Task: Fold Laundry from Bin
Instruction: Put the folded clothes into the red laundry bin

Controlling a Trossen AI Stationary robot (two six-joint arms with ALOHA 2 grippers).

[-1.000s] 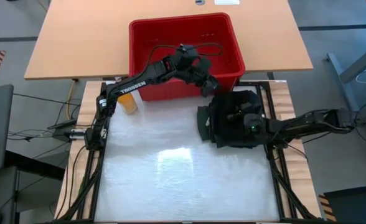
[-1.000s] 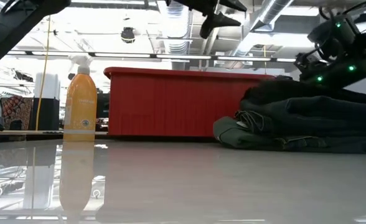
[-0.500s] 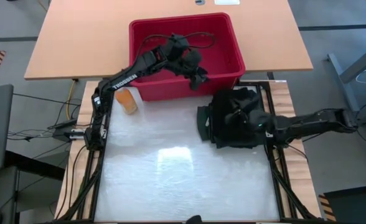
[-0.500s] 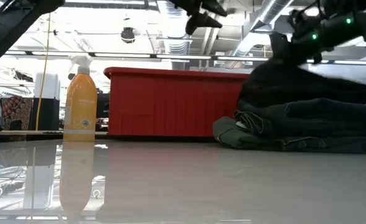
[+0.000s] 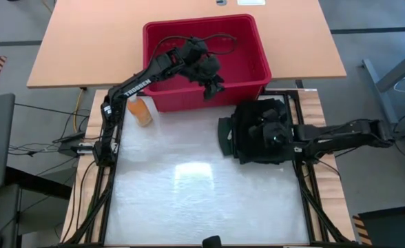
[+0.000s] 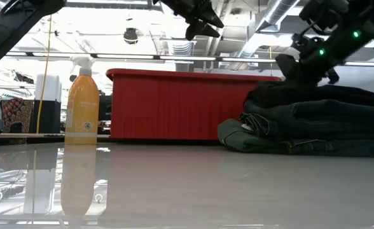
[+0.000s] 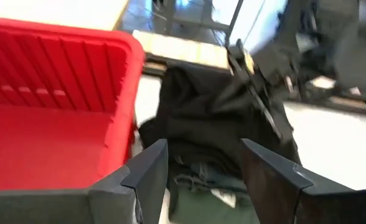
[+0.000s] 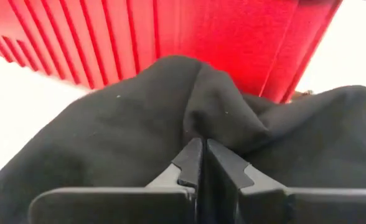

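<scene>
The laundry (image 5: pixel 257 134) lies as a stack of dark folded garments (image 6: pixel 314 121) on the white mat, at the table's right, a black garment on top. The red bin (image 5: pixel 189 100) stands behind the mat (image 6: pixel 174 105). My left gripper (image 5: pixel 213 86) hangs open over the bin's near wall (image 7: pixel 58 74), nothing between its fingers (image 7: pixel 205 168). My right gripper (image 5: pixel 268 131) is over the stack's top (image 6: pixel 290 67), shut on the black top garment (image 8: pixel 108 137). My right gripper pinches a small raised fold (image 8: pixel 201 121) in the top of the black garment, between its two shut fingertips. The fingers come from the table's right, slanting down. The fold stands up slightly at the tips. The rest of the garment rests slack on the stack.
An orange spray bottle (image 5: pixel 142 111) stands at the mat's far left, beside the bin's near left corner (image 6: pixel 82 105). The white mat (image 5: pixel 189 186) stretches toward the near edge. A tan wooden table (image 5: pixel 85 41) carries the bin.
My left gripper has swung from above the stack's far corner toward the table's left, over the bin's near wall, rolling as it went and staying open. My right gripper has risen a little; the black garment's top bulged upward half a second ago and has settled lower.
</scene>
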